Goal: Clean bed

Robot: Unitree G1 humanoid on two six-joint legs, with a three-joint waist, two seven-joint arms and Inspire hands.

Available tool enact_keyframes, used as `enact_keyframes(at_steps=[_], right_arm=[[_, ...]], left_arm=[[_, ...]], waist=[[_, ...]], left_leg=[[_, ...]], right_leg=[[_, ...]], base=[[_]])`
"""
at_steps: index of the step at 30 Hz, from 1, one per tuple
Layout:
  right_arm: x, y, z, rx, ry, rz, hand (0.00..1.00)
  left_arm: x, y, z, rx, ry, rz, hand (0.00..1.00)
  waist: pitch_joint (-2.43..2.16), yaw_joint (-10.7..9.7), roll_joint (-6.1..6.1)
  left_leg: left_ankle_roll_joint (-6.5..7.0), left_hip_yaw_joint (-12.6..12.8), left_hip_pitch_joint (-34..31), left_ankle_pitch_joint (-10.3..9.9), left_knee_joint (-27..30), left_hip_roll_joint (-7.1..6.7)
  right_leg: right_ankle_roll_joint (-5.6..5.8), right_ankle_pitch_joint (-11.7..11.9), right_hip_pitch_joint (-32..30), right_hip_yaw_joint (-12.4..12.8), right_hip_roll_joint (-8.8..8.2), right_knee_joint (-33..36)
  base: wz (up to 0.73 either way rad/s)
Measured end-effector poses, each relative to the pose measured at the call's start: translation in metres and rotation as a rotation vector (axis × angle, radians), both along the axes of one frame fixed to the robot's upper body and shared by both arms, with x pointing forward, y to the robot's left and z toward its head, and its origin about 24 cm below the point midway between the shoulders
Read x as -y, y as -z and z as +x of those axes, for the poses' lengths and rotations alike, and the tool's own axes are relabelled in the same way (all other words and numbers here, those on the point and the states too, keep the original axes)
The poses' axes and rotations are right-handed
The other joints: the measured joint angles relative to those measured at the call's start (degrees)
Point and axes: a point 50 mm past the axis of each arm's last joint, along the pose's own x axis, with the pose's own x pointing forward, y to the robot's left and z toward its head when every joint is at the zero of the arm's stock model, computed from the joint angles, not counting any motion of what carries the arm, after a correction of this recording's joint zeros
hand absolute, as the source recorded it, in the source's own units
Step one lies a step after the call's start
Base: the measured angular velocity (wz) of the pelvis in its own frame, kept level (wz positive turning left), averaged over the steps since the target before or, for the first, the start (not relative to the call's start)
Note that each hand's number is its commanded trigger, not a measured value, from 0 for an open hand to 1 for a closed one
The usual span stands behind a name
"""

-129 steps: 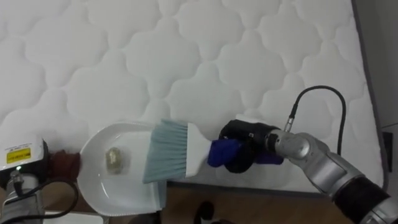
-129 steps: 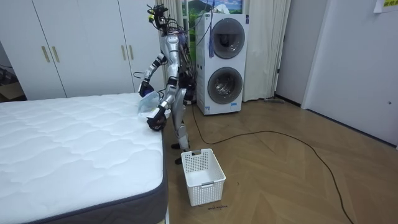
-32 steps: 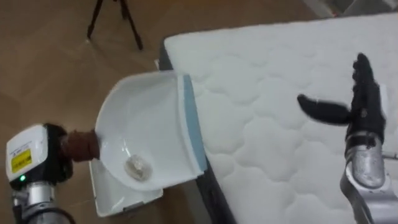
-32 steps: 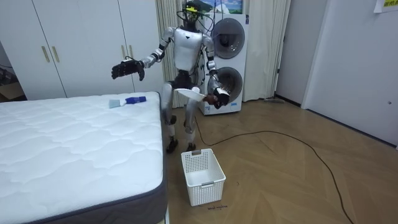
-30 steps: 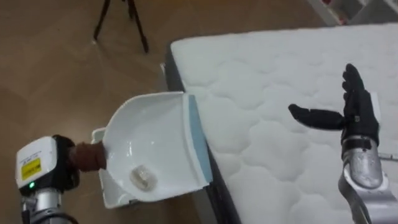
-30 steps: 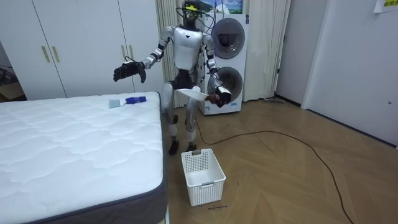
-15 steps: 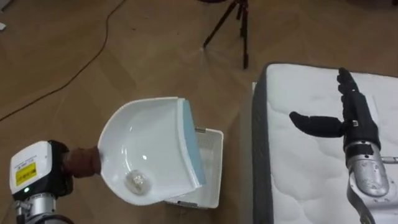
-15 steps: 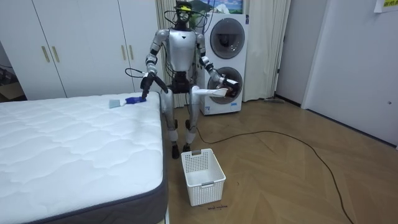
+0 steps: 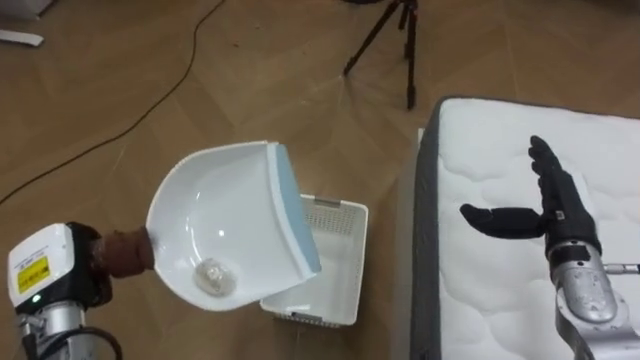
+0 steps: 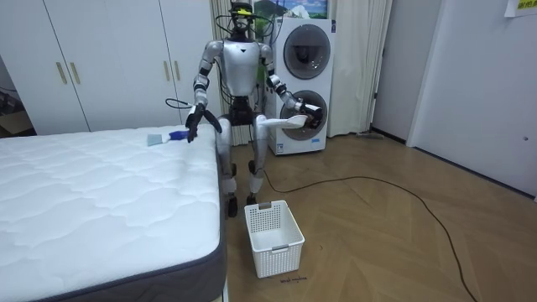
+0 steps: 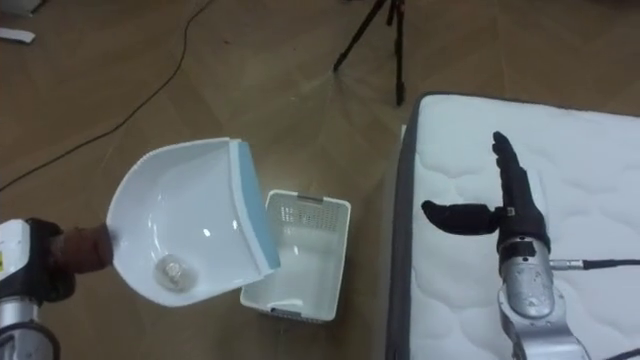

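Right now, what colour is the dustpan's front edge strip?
Light blue edge strip; the dustpan itself is white. Shows best in the left eye view.

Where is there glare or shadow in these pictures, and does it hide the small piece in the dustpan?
Left eye view: soft highlights lie on the glossy inside of the dustpan, but the small scrap in it is plain to see. Room view: the wooden floor shows a mild sheen, with no strong glare.

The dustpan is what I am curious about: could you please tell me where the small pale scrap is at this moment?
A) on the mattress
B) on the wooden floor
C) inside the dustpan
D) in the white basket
C: the scrap lies inside the dustpan, at the end near the handle that the left hand grips.
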Motion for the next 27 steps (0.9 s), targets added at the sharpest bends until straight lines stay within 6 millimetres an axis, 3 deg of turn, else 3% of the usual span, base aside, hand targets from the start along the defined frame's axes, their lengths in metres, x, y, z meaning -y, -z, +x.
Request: enact_keyframes(at_steps=[1,5,11,16,20,22,27], right_arm=[[-0.001,0.004,-0.001,-0.018,0.0,-0.007,0.0],[-0.001,0.008,-0.002,-0.03,0.007,-0.009,0.0],[-0.002,0.014,0.001,-0.054,-0.015,-0.014,0.0],[-0.001,0.019,0.003,-0.087,-0.017,-0.035,0.0],[-0.005,0.026,0.001,-0.123,-0.053,-0.058,0.0],[-0.009,0.028,0.001,-0.139,-0.083,-0.083,0.0],[-0.011,0.029,0.0,-0.149,-0.1,-0.082,0.0]], left_arm=[[0.002,-0.002,0.005,0.0,0.028,0.008,1.0],[0.004,-0.008,0.022,0.027,0.075,0.009,1.0],[-0.02,-0.017,0.032,-0.035,0.068,0.085,1.0],[-0.045,-0.032,0.036,-0.067,0.043,0.173,1.0],[-0.059,-0.042,0.036,-0.108,0.059,0.261,1.0],[-0.068,-0.047,0.037,-0.155,0.056,0.311,1.0],[-0.072,-0.048,0.04,-0.221,0.041,0.322,1.0]], waist=[[-0.03,-0.83,-0.06],[0.19,-1.44,1.49],[0.57,-2.29,2.28],[1.55,-3.44,4.21],[1.7,-3.75,5.64],[1.62,-4.78,6.27],[1.61,-6.29,8.27]], left_leg=[[-0.05,-0.62,-0.46,-0.02,0.35,-0.57],[-0.28,-2.59,-3.91,-0.09,1.79,-0.7],[-0.3,-3.48,-6.9,-0.11,2.99,-0.79],[-0.29,-4.37,-10.63,-0.1,3.9,-1.01],[-0.22,-4.18,-12.78,-0.05,4.13,-1.36],[0.06,-4.04,-13.94,0.22,4.23,-2.24],[0.14,-2.66,-15.72,0.32,4.68,-3.04]], right_leg=[[-0.25,2.3,-1.33,1.81,-0.53,-0.83],[-0.53,2.82,-2.71,0.69,0.0,-1.03],[-0.32,2.94,-4.59,0.64,-0.05,-1.8],[-0.2,3.02,-7.49,-0.64,-0.32,-1.53],[-0.25,2.7,-10.66,-0.71,-1.07,0.7],[-0.15,1.68,-13.18,-0.64,-2.28,3.39],[0.05,0.26,-16.28,-0.38,-4.05,6.76]], base=[[0.32],[0.27],[0.09],[0.1],[0.0],[0.06],[0.03]])
